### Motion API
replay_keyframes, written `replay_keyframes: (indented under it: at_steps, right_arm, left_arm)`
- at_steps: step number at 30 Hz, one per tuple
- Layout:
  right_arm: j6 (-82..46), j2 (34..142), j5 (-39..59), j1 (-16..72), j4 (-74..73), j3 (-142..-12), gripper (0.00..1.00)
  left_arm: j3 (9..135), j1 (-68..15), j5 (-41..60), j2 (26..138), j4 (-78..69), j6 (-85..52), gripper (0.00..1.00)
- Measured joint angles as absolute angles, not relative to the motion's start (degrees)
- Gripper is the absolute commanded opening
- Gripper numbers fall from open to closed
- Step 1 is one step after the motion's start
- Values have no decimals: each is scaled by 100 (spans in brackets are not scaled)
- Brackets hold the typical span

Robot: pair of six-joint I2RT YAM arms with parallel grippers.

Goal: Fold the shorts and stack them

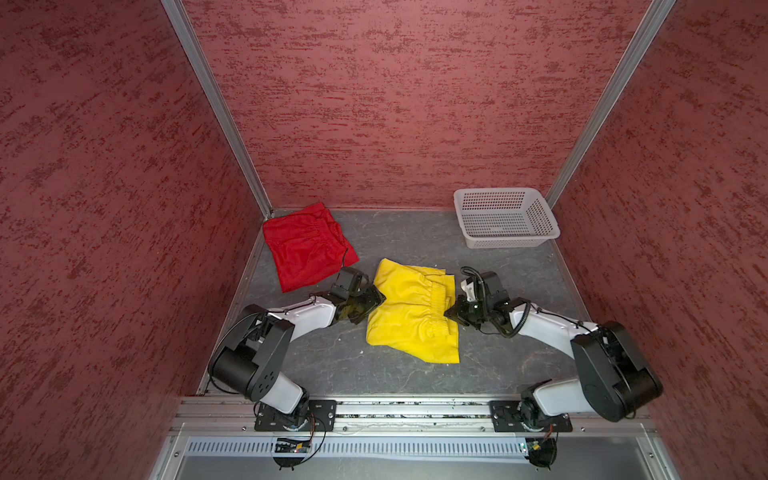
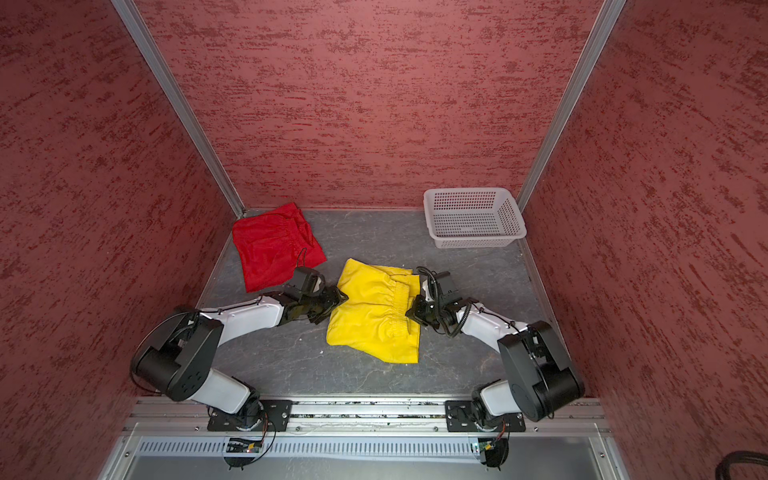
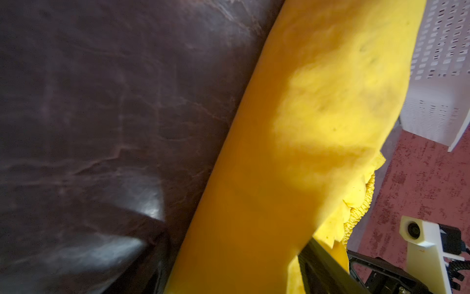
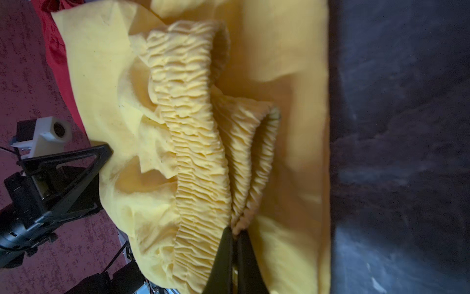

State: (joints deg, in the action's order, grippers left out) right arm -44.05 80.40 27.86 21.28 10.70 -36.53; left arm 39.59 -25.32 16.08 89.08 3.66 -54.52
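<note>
Firmly, the right gripper (image 4: 235, 229) pinches the bright yellow fabric shorts' (image 1: 411, 316) gathered waistband (image 4: 198, 152), likely to carry it over in a fold. Opposite, the left gripper (image 1: 376, 301) gapes around their other edge; they lie central on the grey table (image 1: 415, 245), near the plain red fabric shorts (image 1: 307, 245).

Grey marbled tabletop (image 1: 415, 241) bears red shorts (image 1: 307, 245), yellow shorts (image 1: 411, 316) (rumpled) and a white basket (image 1: 507, 241)

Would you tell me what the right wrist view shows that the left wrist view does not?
Only the right wrist view shows the right gripper shut on the gathered waistband of the yellow shorts, and a strip of the red shorts. Only the left wrist view shows the white basket. Both show the yellow shorts lying on the dark table.
</note>
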Motion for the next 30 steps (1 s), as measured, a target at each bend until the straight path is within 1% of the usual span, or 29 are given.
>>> replay_keyframes:
  at_steps: [2, 4, 6, 7, 9, 13, 18, 20, 22, 25, 26, 28, 29, 30]
  right_arm:
    - [-4311, 7802, 2720, 2097, 1356, -3817, 0]
    - [-4254, 7507, 2655, 2040, 1575, -3942, 0]
    - [-4211, 7258, 2602, 1968, 1734, -3981, 0]
    - [-4198, 7166, 2571, 1931, 1817, -3979, 0]
    - [-4178, 7078, 2545, 1841, 1920, -3931, 0]
    - [-4139, 7067, 2493, 1645, 2099, -3667, 0]
    - [-3876, 7098, 2075, 1507, 2587, -3634, 0]
    - [-3730, 7188, 1822, 1470, 2720, -3629, 0]
    - [-3645, 7323, 1603, 1446, 2733, -3573, 0]
    - [-3575, 7518, 1435, 1439, 2552, -3343, 0]
    - [-3570, 7592, 1420, 1437, 2445, -3271, 0]
    - [-3555, 7658, 1437, 1431, 2283, -3249, 0]
    - [-3551, 7695, 1439, 1431, 2189, -3249, 6]
    - [-3548, 7723, 1437, 1431, 2097, -3251, 16]
  left_arm:
    - [4045, -2532, 1605, 9026, 340, -5443, 64]
    - [4158, -2536, 1540, 9157, 429, -5389, 47]
    - [4307, -2558, 1433, 9303, 600, -5310, 34]
    - [4397, -2582, 1347, 9382, 711, -5253, 32]
    - [4617, -2668, 1216, 9524, 950, -5157, 31]
    - [5072, -2930, 950, 9793, 1321, -4982, 37]
    - [5221, -3046, 823, 9859, 1492, -4912, 39]
    - [5236, -3050, 827, 9861, 1505, -4906, 41]
    - [5242, -3050, 854, 9859, 1500, -4897, 47]
    - [5223, -3044, 941, 9815, 1420, -4893, 64]
    - [5170, -3033, 1002, 9765, 1352, -4915, 71]
    - [5043, -2974, 1107, 9625, 1251, -4932, 78]
    - [4963, -2926, 1164, 9553, 1208, -4960, 80]
    - [4882, -2867, 1240, 9483, 1175, -4991, 81]
